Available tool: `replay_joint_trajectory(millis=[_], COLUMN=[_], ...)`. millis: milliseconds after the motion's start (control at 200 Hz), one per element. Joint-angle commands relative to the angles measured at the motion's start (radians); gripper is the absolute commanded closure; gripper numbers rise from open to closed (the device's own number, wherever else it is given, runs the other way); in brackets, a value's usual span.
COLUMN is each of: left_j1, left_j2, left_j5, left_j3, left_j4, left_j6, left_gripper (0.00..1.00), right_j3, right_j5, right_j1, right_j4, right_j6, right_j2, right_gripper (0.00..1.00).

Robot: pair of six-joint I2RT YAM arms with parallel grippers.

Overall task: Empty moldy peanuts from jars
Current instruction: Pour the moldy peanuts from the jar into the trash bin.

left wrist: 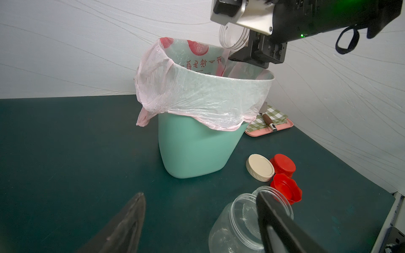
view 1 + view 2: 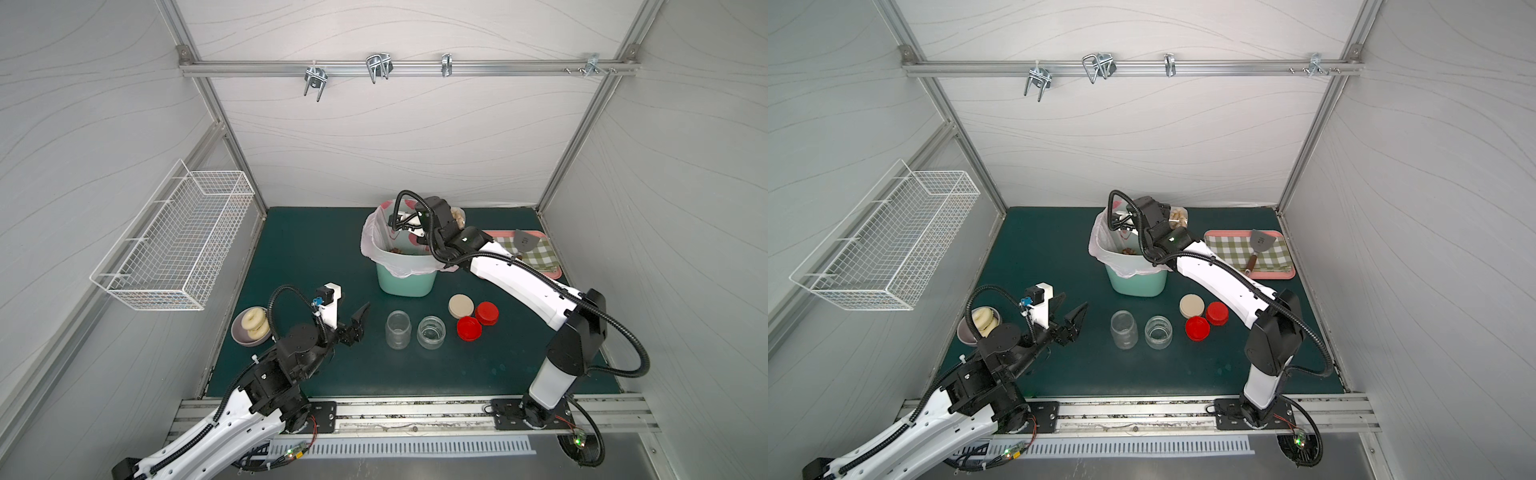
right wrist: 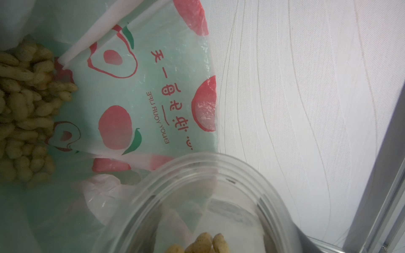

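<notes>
Right wrist view — jar [image 3: 241,208] cropped, few peanuts [image 3: 206,242] visible, right tool [image 1: 247,43] half-hidden, clamping jar — left tool [image 2: 1068,308] spread wide

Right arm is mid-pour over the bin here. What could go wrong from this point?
1. The tilted jar in the right gripper sits at the back edge of the bin; the remaining peanuts might fall behind it.
2. The loose bag liner lies just under that gripper and could snag on withdrawal.
3. The open left gripper hovers beside the empty jar; a careless move could tip it.
</notes>
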Motion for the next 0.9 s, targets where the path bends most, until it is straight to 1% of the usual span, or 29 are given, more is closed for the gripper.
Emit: replay_joint_trajectory(millis=[0, 135, 265, 785, 890], left_j1=[0.003, 0.002, 0.003, 0.002, 0.002], left_j2=[-0.001, -0.002, -0.006, -0.001, -0.001], left_j5=[-0.016, -0.015, -0.017, -0.018, -0.022], left_j3=[0.043, 0.041, 0.041, 0.039, 0.038], left_j4=[0.017, 0.017, 0.018, 0.020, 0.020], left_j6=[0.011, 0.008, 0.009, 0.008, 0.010], left_gripper=[0.20, 0.19, 0.20, 0.20, 0.17], right_j3=[0.033, 0.033, 0.022, 0.031, 0.033], right_j5=[0.063, 0.102, 0.129, 0.180, 0.186], right_j1=[0.011, 0.016, 0.020, 0.028, 0.032], right_j4=[0.040, 0.045, 0.091, 0.151, 0.166], right_j6=[-0.078, -0.141, -0.204, -0.320, -0.341], right_j2=[0.014, 0.027, 0.034, 0.085, 0.087], right_gripper=[1.00, 1.00, 1.00, 1.00, 1.00])
